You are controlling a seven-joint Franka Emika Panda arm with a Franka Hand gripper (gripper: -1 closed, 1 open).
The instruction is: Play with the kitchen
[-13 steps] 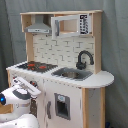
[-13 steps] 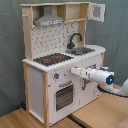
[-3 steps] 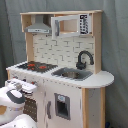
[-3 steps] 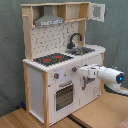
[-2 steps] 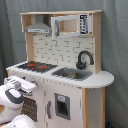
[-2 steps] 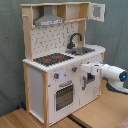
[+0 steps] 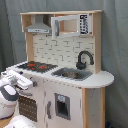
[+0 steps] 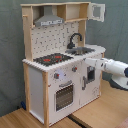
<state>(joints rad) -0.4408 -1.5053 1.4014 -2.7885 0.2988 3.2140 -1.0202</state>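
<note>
The kitchen (image 7: 65, 95) is a white and light-wood toy set that fills both exterior views. It has a black-red stovetop (image 7: 36, 65), a black faucet (image 7: 84, 59) over a sink (image 7: 72, 74), an oven door (image 8: 64, 96) and a grey hood (image 8: 49, 20). My white arm comes in from the second exterior view's right. Its gripper (image 8: 89, 61) hovers just in front of the kitchen's (image 8: 50, 85) front edge, below the sink (image 8: 82, 50) and near the knobs. In the first exterior view the gripper (image 7: 26, 82) is at the lower left, beside the stove end.
A small cupboard door (image 8: 98, 11) stands open at the top of the kitchen, and a microwave-like panel (image 7: 70, 25) sits under the upper shelf. The kitchen stands on a wooden surface (image 8: 90, 117), and a grey curtain (image 7: 115, 45) hangs behind.
The gripper has drawn back from the kitchen's front, moving toward the second exterior view's right and slightly upward. The kitchen has not changed.
</note>
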